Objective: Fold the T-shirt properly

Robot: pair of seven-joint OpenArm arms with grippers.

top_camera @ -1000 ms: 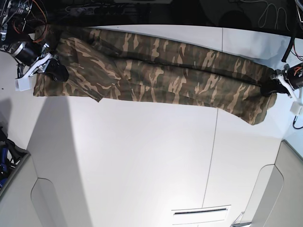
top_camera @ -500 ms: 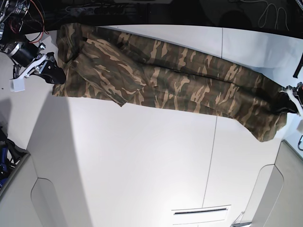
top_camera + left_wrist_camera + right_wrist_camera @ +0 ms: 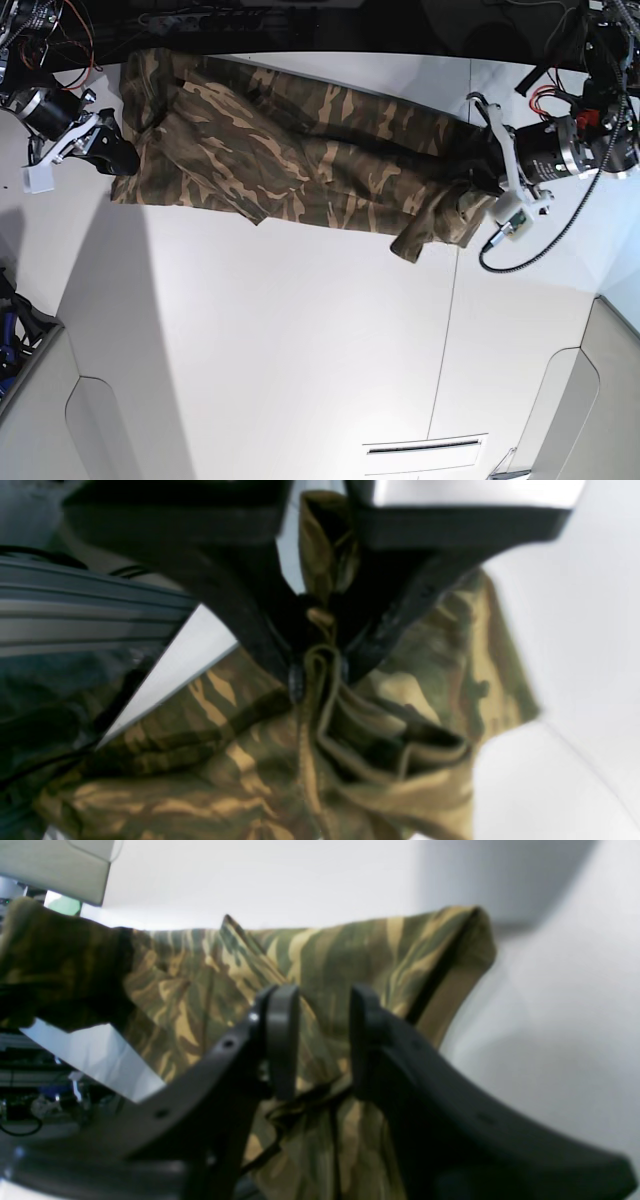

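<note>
Camouflage cloth, the T-shirt [image 3: 290, 140], lies lengthwise along the bench's [image 3: 300, 340] far edge, its end pinched tight in the left gripper [image 3: 478, 190], while the right gripper [image 3: 112, 152] stands parted beside the other end.

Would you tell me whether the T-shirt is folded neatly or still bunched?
Bunched: the T-shirt lies as a wrinkled band, one end gathered in the left gripper.

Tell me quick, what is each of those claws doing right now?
Left gripper: shut on the camouflage T-shirt.
Right gripper: open, fingers above the T-shirt's end, gripping nothing.
</note>
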